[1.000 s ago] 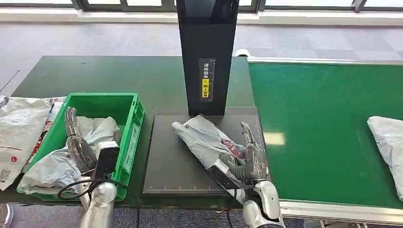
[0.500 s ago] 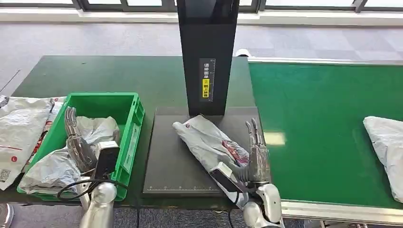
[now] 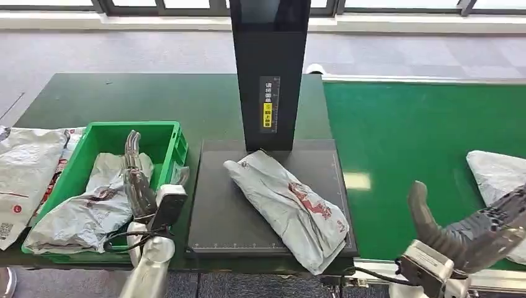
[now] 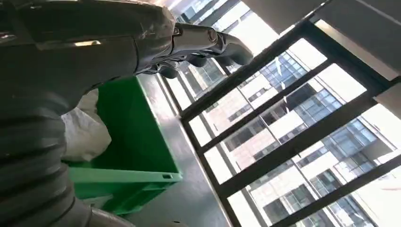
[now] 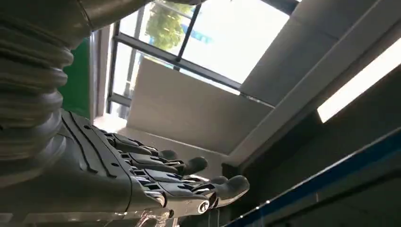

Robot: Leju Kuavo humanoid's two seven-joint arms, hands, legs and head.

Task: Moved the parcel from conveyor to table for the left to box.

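A grey parcel (image 3: pixel 287 205) with a red patch lies slantwise on the black platform (image 3: pixel 223 211) in front of the black scanner post (image 3: pixel 270 74); one end hangs over the platform's front edge. My right hand (image 3: pixel 474 228) (image 5: pixel 142 182) is open over the near edge of the green conveyor (image 3: pixel 409 149), well right of that parcel, beside another grey parcel (image 3: pixel 499 180) at the belt's right edge. My left hand (image 3: pixel 138 183) (image 4: pixel 189 40) is open with fingers straight, above the right side of the green box (image 3: pixel 177 146), which holds grey parcels (image 3: pixel 93 208).
More grey and white parcels (image 3: pixel 28 171) lie on the dark green table (image 3: pixel 124 96) left of the box. The scanner post stands upright behind the platform. The conveyor's metal edge (image 3: pixel 378 273) runs along the front right.
My right hand let go of the parcel on the platform and swung right over the conveyor. My left hand shifted right inside the box. The far parcel on the belt moved slightly left.
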